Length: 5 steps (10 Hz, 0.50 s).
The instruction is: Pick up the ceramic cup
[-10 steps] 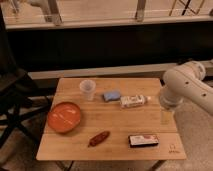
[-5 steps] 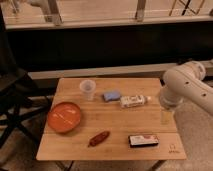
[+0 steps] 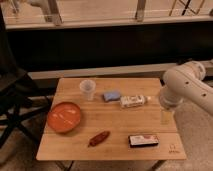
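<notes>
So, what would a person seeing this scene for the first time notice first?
The wide orange bowl on the left side of the wooden table catches the eye first, then the bulky white robot arm at the right, its gripper hanging open and empty over the table's right edge. The small pale ceramic cup stands upright near the back edge, far from the gripper.

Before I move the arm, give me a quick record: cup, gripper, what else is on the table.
cup: upright, back left of table, untouched
gripper: open, empty, above table's right edge, away from cup
next to cup: sponge, then bottle lying flat
front left: orange bowl
front: reddish packet, dark box
</notes>
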Motion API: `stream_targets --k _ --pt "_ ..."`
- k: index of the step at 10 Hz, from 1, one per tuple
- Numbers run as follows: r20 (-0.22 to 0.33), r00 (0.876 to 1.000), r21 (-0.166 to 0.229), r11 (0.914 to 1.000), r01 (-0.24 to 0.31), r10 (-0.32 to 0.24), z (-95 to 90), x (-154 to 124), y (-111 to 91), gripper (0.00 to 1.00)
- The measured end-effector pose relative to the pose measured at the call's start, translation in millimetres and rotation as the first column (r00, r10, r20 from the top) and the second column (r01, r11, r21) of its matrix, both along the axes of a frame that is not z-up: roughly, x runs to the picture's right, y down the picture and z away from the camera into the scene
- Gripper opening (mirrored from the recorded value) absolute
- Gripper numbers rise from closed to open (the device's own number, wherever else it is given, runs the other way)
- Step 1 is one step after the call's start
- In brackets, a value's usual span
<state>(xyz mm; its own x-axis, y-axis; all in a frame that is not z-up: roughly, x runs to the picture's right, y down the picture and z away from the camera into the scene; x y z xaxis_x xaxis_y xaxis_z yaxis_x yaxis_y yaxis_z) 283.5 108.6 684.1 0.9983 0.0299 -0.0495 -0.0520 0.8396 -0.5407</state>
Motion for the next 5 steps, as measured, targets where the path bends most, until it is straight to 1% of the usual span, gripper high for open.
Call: stream_targets --k 3,4,5 --pt "-0.001 1.0 0.001 1.0 0.002 -0.002 -0.1 0.0 -0.2 0.8" --pt "0.004 1.0 0.006 0.9998 0.019 -0.019 0.6 -5.1 -4.1 0.8" --pt "0.022 0.998 0.02 0.9983 0.054 -0.054 4.5 -20.3 -13.0 0.8"
